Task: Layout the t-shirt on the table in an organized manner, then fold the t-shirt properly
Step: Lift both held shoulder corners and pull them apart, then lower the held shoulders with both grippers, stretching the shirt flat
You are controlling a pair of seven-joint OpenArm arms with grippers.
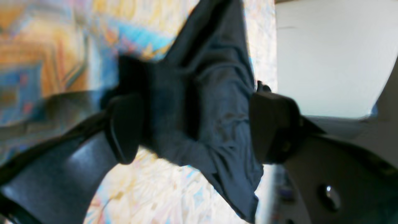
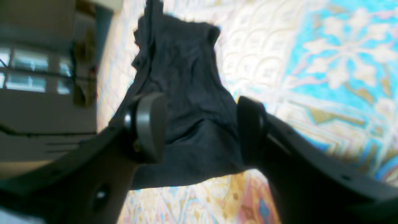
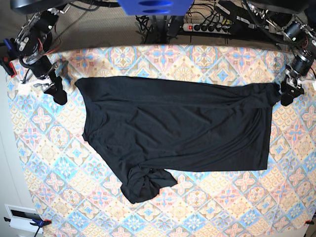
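Note:
The black t-shirt [image 3: 173, 128] lies spread wide across the patterned table [image 3: 222, 207], with one part bunched at the front [image 3: 143, 185]. My left gripper [image 3: 288, 98] is at the shirt's right corner. In the left wrist view its jaws [image 1: 197, 130] stand wide apart with shirt fabric [image 1: 211, 93] between them. My right gripper [image 3: 58, 94] is just beside the shirt's left corner. In the right wrist view it [image 2: 199, 127] is open, with fabric [image 2: 186, 93] lying between its fingers over the table cloth [image 2: 326, 62].
A power strip and cables [image 3: 207, 27] run behind the table's back edge. A blue part [image 3: 155, 6] hangs at the top centre. A small white box [image 3: 22, 217] sits off the table's front left corner.

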